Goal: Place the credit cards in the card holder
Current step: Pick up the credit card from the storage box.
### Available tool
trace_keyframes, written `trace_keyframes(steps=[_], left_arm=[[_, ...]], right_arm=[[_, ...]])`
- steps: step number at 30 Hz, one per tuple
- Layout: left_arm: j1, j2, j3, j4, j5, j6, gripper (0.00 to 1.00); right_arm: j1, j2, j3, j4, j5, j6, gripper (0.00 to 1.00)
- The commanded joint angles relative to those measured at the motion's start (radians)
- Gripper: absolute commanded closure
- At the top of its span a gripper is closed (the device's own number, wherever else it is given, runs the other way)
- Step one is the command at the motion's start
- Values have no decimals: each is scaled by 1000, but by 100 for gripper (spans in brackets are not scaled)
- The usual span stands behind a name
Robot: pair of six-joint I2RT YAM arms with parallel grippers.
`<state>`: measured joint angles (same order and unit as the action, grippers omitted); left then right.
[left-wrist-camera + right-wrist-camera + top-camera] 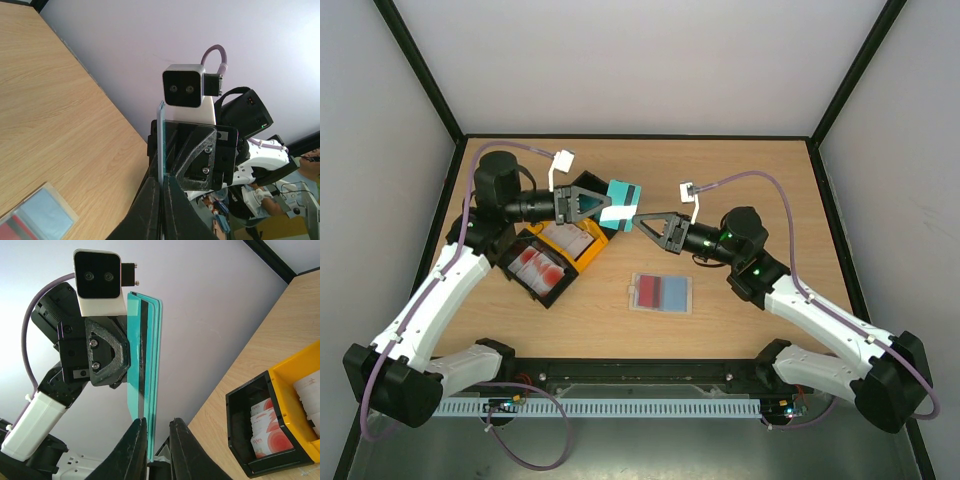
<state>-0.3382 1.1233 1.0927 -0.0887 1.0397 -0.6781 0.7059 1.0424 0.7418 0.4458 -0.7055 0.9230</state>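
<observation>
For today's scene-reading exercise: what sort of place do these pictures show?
Probably a robotics lab test cell: a light wooden tabletop boxed in by plain white walls, with a black-and-yellow plastic parts bin.

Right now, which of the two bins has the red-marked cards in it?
The black bin: its cards show red marks, while the yellow bin right beside it holds what looks plain white.
</observation>
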Motion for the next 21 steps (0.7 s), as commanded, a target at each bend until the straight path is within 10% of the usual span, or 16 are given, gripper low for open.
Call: trace_keyframes(steps=[1,21], left_arm=[[7,-11,13,28,32,-14,97],[8,-12,4,-21,-21,32,98]], right_arm=[[-2,3,5,10,-7,-18,86],[-3,16,15,18,-7,-12,78]])
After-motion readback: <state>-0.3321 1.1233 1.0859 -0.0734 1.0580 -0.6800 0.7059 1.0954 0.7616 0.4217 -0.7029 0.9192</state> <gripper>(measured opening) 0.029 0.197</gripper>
